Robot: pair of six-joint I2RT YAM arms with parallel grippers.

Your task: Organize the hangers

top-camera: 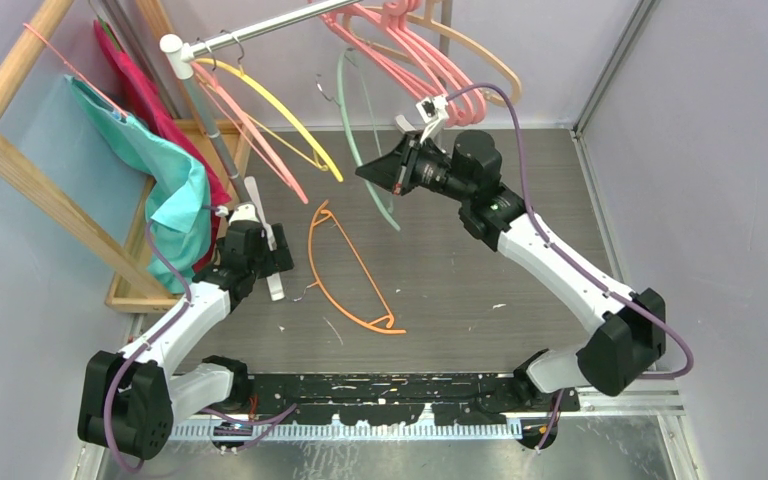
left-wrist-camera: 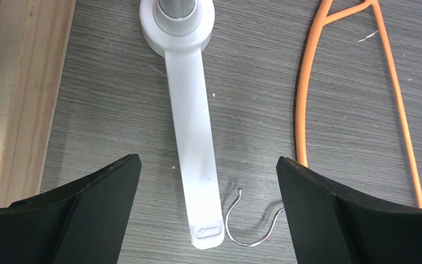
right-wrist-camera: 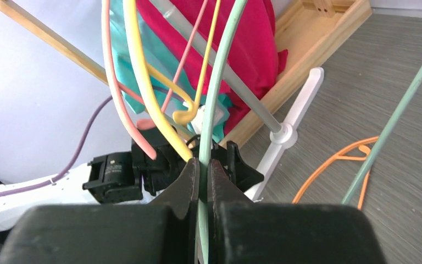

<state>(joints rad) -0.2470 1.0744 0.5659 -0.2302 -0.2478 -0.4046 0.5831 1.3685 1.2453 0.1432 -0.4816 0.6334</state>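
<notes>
My right gripper (top-camera: 362,170) is shut on the thin grey-green hanger (top-camera: 352,130), gripping its arm (right-wrist-camera: 220,82) in the air; its wire hook hangs just below the rail. Thick pink hangers (top-camera: 400,45) and a beige one (top-camera: 485,65) hang on the rail at the top. A yellow hanger (top-camera: 275,105) and a thin pink one (top-camera: 250,135) hang near the rail's left end. An orange hanger (top-camera: 345,270) lies flat on the floor. My left gripper (top-camera: 272,258) is open and empty just above the floor, with the orange hanger's wire hook (left-wrist-camera: 247,231) between its fingers.
The silver rail with a white end cap (top-camera: 172,44) stands on a pole whose white foot (left-wrist-camera: 192,137) lies between my left fingers. A wooden rack (top-camera: 20,150) with teal cloth (top-camera: 175,190) and magenta cloth (top-camera: 140,90) stands on the left. Walls close in on the left, back and right.
</notes>
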